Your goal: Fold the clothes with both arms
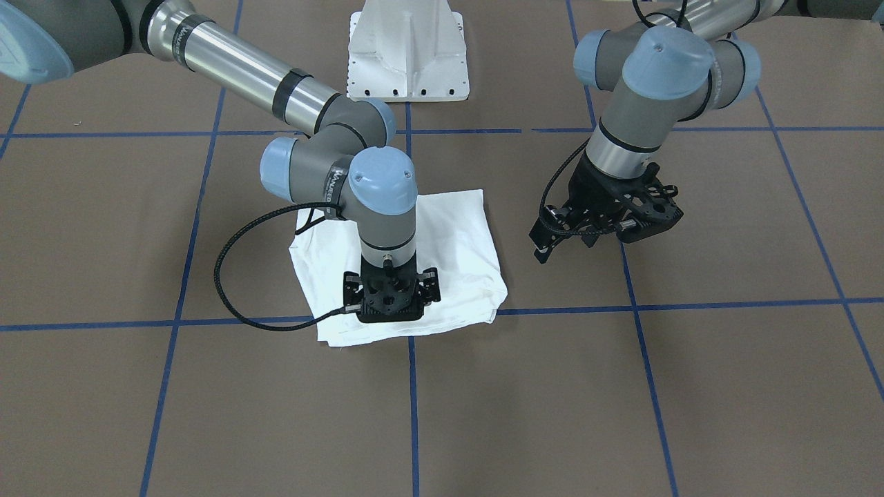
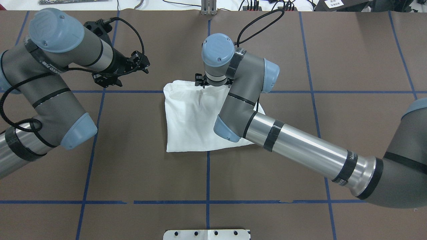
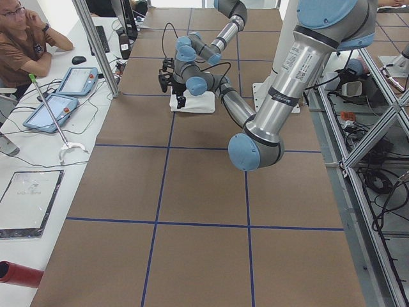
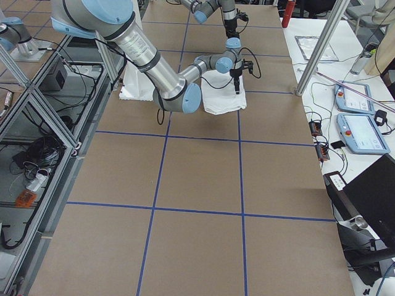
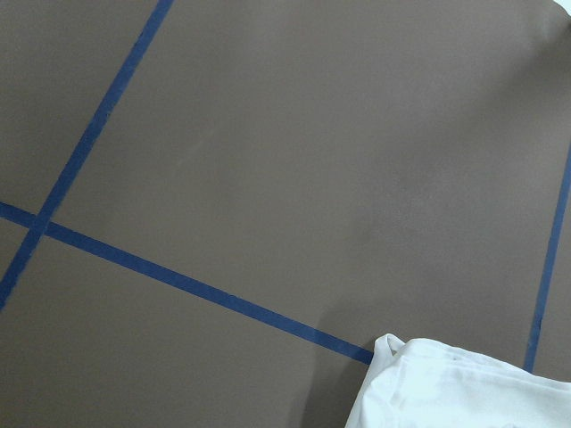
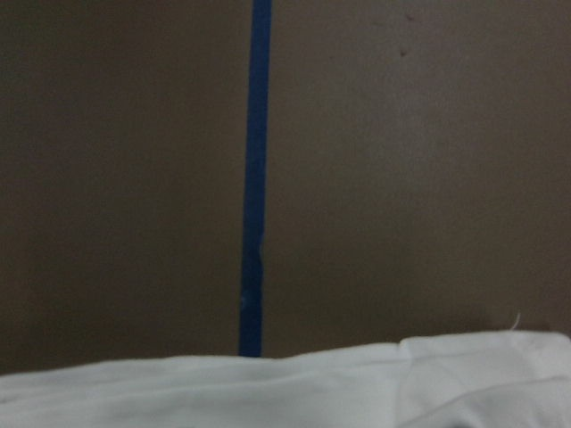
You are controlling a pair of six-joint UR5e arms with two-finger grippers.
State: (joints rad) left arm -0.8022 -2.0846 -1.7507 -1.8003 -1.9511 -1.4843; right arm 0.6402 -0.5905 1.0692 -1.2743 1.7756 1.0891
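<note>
Vertically — right gripper over the folded T-shirt edge.

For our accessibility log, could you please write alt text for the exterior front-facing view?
A folded white T-shirt lies on a brown table gridded with blue tape; the right arm's claw points down at its camera-side edge. The left arm's claw hangs over bare table, apart from the cloth.

Brown table cover with blue tape grid is seen beneath left gripper fingers; white pedestal base is set well apart; two tablets, seated person far off.
</note>
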